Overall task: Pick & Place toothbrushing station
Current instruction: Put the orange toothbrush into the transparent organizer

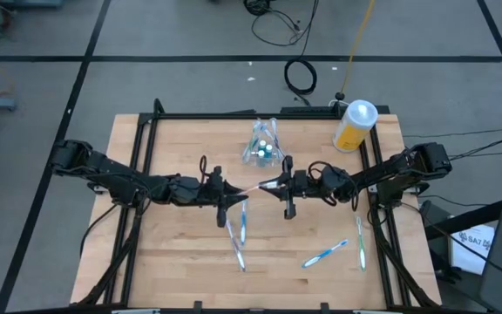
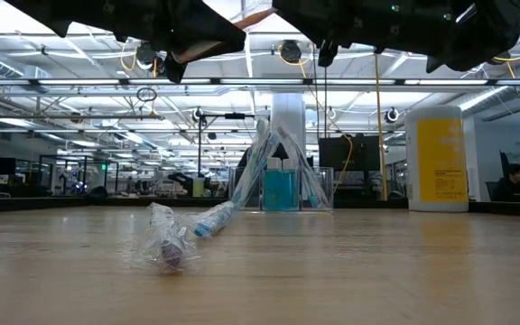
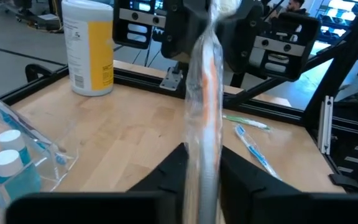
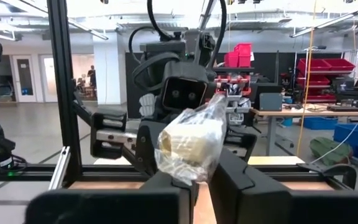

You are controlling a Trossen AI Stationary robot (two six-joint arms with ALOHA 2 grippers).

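A toothbrush in a clear wrapper (image 1: 255,187), orange inside, spans the gap between my two grippers above the table's middle. My left gripper (image 1: 232,194) is opening on one end and my right gripper (image 1: 279,185) is shut on the other. The clear cup (image 1: 262,150) stands just beyond them on the table, holding small white-capped bottles of teal liquid and several toothbrushes that lean on its rim. Wrapped toothbrushes lie flat on the table: two near the middle (image 1: 238,235), one at the near right (image 1: 325,255), and one beside it (image 1: 360,242). My left gripper is letting go of the wrapped toothbrush's end (image 3: 204,155) between its two fingers (image 3: 166,174). The fingers come level from the table's left and lie along the brush. The brush runs on to the other gripper, clear of the table. My right gripper pinches the toothbrush's other end, whitish inside the crinkled wrapper (image 4: 185,158), between its two fingers (image 4: 229,174). The fingers come level from the table's right and lie along the brush. This end sticks out past the fingers toward the wrist camera, clear of the table.
A yellow bottle with a white cap (image 1: 354,126) stands at the far right corner. Black frame rails (image 1: 146,157) run along the table's left, right and far sides. Bare wood (image 1: 181,253) lies at the near left.
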